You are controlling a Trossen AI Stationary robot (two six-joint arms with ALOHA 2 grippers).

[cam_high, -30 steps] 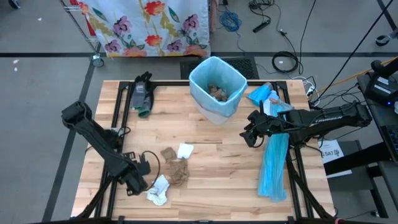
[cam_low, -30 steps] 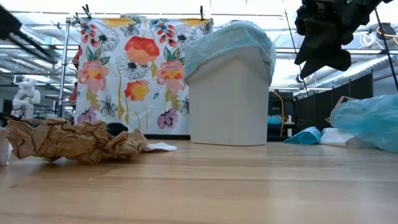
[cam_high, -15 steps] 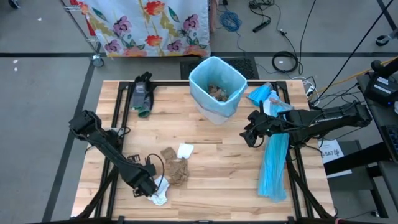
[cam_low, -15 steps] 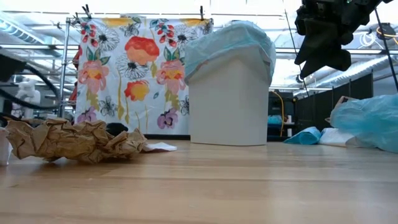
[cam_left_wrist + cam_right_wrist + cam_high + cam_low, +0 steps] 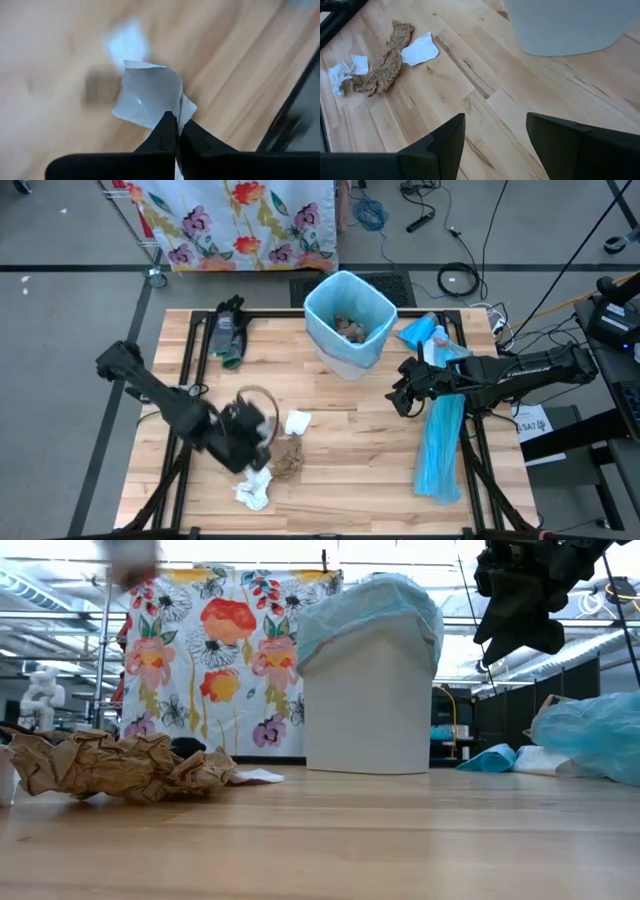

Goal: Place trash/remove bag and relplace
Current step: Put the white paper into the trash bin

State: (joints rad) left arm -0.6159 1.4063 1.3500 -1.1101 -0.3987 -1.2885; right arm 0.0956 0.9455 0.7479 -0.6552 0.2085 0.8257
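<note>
My left gripper [image 5: 176,122] is shut on a piece of white tissue [image 5: 147,95] and hangs above the table's near left part [image 5: 258,445]. In the high view the arm hides most of the tissue. On the table lie a white wad [image 5: 252,492], a brown paper wad [image 5: 287,456] and a flat white tissue [image 5: 297,422]. The white bin with a light-blue bag [image 5: 348,325] stands at the far middle with trash inside. My right gripper [image 5: 400,396] is open and empty above the table, right of the bin. My left gripper pinches the white tissue by one crumpled edge [image 5: 172,107] between its two shut fingertips. The fingers point down at the table. The tissue is lifted clear of the table and sticks out past the fingertips.
A long light-blue plastic strip [image 5: 440,445] lies along the table's right side, with more blue plastic [image 5: 425,332] at the far right. A dark glove-like object [image 5: 228,332] lies at the far left. Bare wood lies between the wads and my right gripper.
My left gripper has first gone toward the white wad near the table's near edge, then risen and moved toward the far edge and a little right, carrying a piece of white tissue clear of the table. A white wad stays on the table.
</note>
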